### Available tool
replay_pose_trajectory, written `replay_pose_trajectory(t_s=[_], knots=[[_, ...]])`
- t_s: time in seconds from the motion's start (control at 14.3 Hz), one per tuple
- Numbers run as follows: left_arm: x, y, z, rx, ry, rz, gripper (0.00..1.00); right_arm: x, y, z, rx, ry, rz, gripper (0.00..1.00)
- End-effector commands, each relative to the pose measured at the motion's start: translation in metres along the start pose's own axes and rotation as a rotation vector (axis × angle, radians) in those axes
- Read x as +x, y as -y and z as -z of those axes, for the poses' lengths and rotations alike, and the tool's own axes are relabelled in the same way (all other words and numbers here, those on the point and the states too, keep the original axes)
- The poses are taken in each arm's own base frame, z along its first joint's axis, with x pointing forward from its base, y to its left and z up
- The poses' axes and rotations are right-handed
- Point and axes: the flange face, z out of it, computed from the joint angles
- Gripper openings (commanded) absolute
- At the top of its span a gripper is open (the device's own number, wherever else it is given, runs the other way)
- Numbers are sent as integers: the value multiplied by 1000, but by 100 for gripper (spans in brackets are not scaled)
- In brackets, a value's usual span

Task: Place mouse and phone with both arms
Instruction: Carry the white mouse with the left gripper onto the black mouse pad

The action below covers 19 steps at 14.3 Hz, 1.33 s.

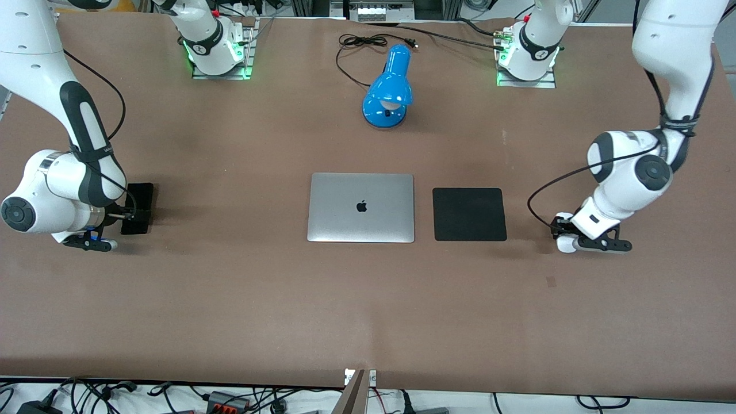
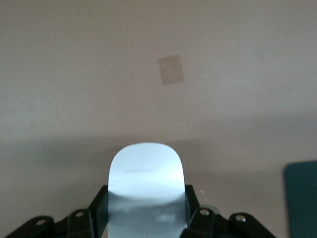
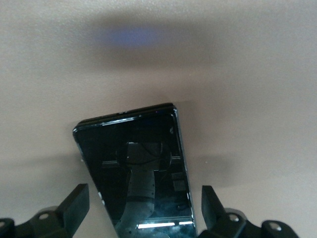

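White mouse (image 1: 564,244), lifted off the surface near the black mouse pad (image 1: 469,214), is being clamped by the left gripper (image 1: 566,233); the right gripper (image 1: 118,221), fingers apart, is straddling the phone (image 1: 138,208); closing, then lifting, follows.

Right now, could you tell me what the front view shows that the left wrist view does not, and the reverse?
Only the front view shows the closed laptop, the blue lamp, the phone with the right gripper low at it near the right arm's end, and the whole table.

Only the left wrist view shows the left gripper's fingers pressed against the mouse's sides.

Both show the mouse in the left gripper, the black mouse pad beside it, and a small patch on the table.
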Motion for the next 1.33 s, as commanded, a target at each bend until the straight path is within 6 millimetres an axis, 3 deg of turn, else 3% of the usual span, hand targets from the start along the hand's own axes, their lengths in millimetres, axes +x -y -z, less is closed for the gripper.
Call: replay_pose_trajectory(t_s=[0.0,0.28,0.42,0.56,0.7,0.84,0.98,1.12,1.26], knots=[[26,-20,40,-7,57,-32,37,0,-6,-8,-5,0,6,100],[24,-88,40,-35,124,-28,37,-3,-9,-16,-2,16,1,100],[18,-139,29,-20,142,1,37,-4,-9,-16,-1,22,1,100],[15,-161,19,30,141,19,37,-4,-9,-16,-1,25,2,98],[4,-194,-1,33,111,27,38,-4,-9,-16,0,25,2,80],[-10,-202,-22,6,59,73,38,-4,-8,-17,-1,27,-1,64],[-16,-212,-29,3,60,76,38,-3,-3,-16,-3,26,3,44],[-21,-221,-38,-2,55,91,39,-3,2,-13,-6,23,8,31],[-27,-223,-48,-14,41,91,41,-2,3,-9,-4,24,4,26]])
